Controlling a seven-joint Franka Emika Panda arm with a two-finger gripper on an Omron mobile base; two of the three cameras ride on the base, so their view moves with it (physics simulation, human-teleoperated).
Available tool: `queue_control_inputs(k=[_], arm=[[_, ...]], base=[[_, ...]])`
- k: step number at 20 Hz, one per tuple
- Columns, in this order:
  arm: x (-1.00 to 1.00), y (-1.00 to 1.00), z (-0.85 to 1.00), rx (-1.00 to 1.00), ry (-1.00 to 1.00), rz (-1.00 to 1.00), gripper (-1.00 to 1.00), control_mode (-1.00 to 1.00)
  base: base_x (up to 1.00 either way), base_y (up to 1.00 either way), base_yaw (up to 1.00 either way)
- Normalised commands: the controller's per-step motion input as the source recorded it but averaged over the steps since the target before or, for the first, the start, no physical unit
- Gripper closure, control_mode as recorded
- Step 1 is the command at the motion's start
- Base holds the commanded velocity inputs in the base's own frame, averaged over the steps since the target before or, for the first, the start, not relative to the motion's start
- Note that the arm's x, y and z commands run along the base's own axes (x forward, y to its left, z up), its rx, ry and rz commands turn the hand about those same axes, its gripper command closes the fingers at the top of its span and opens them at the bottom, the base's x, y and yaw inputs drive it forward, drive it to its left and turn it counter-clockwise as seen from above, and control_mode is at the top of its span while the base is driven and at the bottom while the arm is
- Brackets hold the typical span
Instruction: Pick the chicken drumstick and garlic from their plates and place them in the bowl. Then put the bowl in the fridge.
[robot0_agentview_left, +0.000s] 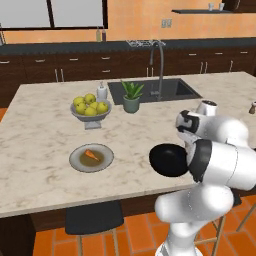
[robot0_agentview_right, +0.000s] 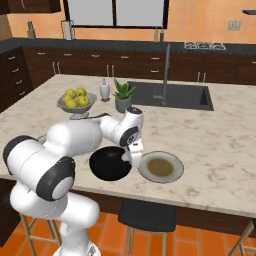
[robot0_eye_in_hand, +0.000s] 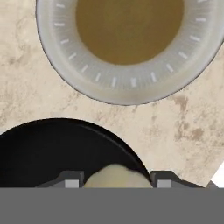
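We have the garlic (robot0_eye_in_hand: 116, 176) clamped between the jaws, over the edge of the black bowl (robot0_eye_in_hand: 52, 153) on the counter (robot0_eye_in_hand: 26, 87) — we should centre over the bowl before releasing. The garlic is a pale, rounded bulb; its plate (robot0_eye_in_hand: 127, 83) sits bare just beside the bowl.

Grey footed fruit bowl (robot0_agentview_left: 90, 116) of yellow-green fruits (robot0_agentview_left: 90, 105) stood on the marble counter (robot0_agentview_left: 40, 135), white bottle (robot0_agentview_left: 102, 91) just behind it, potted plant (robot0_agentview_left: 132, 96) beside the dark sink (robot0_agentview_left: 172, 90), tall faucet (robot0_agentview_left: 160, 65), black stool (robot0_agentview_left: 94, 218) below.
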Motion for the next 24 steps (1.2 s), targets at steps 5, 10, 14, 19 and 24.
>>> queue_control_inputs(k=[5, 10, 14, 19, 24], arm=[[-0.02, 0.73, 0.00, 0.01, 0.00, 0.00, 1.00, -1.00], [0.10, 0.42, -0.17, 0.00, 0.00, 0.00, 1.00, -1.00], [0.00, 0.15, -0.19, 0.00, 0.00, 0.00, -1.00, -1.00], [0.00, 0.01, -0.07, 0.00, 0.00, 0.00, -1.00, -1.00], [0.02, 0.00, -0.01, 0.00, 0.00, 0.00, -1.00, -1.00]], base=[[0.00, 0.00, 0.00], [0.00, 0.00, 0.00], [0.00, 0.00, 0.00], [0.00, 0.00, 0.00], [0.00, 0.00, 0.00]])
